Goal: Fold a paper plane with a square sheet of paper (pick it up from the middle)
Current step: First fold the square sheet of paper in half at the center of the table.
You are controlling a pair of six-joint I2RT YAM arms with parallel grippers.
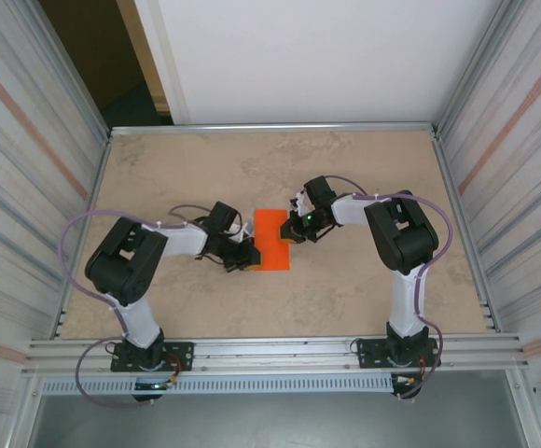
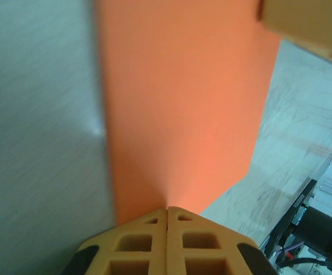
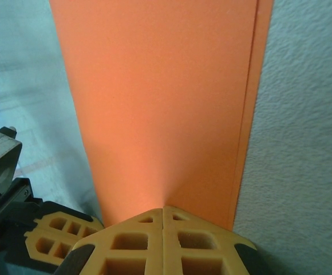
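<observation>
Left gripper (image 2: 167, 209) at seven o'clock and right gripper (image 3: 163, 208) at three o'clock press down shut on the paper (image 1: 272, 240); uneven pulling could tear or skew it

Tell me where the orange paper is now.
In the top view, the orange paper lies near the middle of the table, pressed by the left gripper at its near-left corner and the right gripper at its right edge.

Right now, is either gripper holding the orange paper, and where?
Nothing is held. The left gripper and right gripper are shut, tips resting on the flat folded orange paper, at the near-left corner and the right edge.
</observation>
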